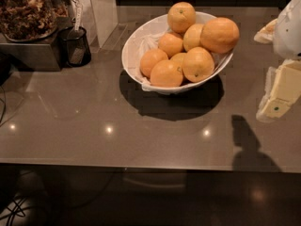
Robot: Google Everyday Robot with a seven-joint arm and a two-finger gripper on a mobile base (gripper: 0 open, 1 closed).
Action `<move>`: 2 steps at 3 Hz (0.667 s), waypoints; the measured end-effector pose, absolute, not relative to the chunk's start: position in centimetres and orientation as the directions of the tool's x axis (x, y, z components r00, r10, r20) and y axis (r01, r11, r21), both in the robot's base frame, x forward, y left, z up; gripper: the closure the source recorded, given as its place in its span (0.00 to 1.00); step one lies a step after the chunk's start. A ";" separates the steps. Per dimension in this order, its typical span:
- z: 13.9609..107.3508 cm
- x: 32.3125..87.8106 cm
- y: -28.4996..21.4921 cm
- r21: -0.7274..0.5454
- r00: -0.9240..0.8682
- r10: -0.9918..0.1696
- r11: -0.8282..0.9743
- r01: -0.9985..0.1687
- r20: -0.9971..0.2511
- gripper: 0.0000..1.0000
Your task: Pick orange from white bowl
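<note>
The white bowl (130, 55) stands at the back middle of the grey counter, lined with white paper and piled with several oranges. The orange (219, 34), the largest one, lies at the bowl's right rim on top of the pile. Smaller oranges with green stem dots lie to its left and in front of it, such as one (198, 64) at the front. My gripper (275, 105) hangs at the right edge of the view. It is cream-coloured under a white arm part, to the right of the bowl and a little nearer than it, apart from bowl and fruit.
A small black mesh cup (75, 46) with a scoop stands at the back left beside a glass jar (26, 11) on a metal box (33, 55). A white panel (101, 8) stands behind. The counter's front edge (141, 166) crosses the lower view. Cables (19, 206) lie below left.
</note>
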State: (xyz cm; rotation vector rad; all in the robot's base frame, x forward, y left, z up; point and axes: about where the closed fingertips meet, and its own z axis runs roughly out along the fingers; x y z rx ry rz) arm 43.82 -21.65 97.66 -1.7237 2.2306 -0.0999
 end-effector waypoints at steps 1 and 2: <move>97.7 43.8 -21.6 -0.247 -0.221 -0.953 0.270 -0.931 -0.207 0.00; 98.0 45.1 -20.9 -0.254 -0.191 -0.956 0.246 -0.935 -0.222 0.00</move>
